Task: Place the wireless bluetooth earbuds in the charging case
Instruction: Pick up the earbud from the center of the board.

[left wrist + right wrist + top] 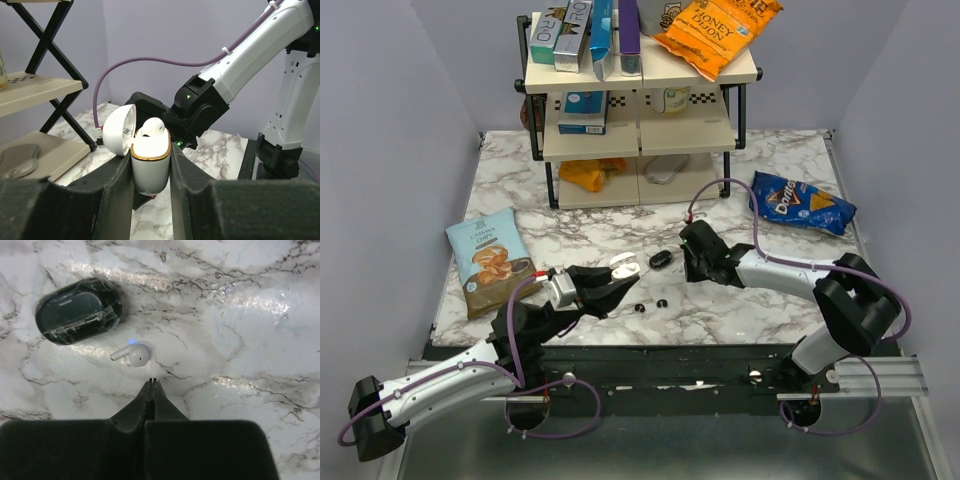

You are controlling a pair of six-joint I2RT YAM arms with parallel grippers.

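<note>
ok so the set in play here looks like the white one, not the black one; the left gripper [150,172] has its two fingers clamped on the sides of a white case [150,162], holding it upright above the table with the lid [119,132] flipped open to the left; one white earbud [151,127] already sits in the case, stem down, though I can't tell if it's fully clicked in

the other white earbud [134,354] lies loose on the marble table [250,340], just ahead of the right gripper [151,385]; those fingers are pressed together with nothing between them, tips hovering near the bud but not touching it; a tiny blue light glows at the bud's edge

right next to that loose bud there's a black case [77,310], closed, shiny like it's wrapped in plastic; in the top view two tiny black buds [640,307] lie on the table near the left arm, nobody's touching them

so I'd call it about halfway; one bud in, one left; the right fingers would need to spread, pick up the loose bud and drop it into the empty slot; whether the lid gets shut after, dunno
</note>
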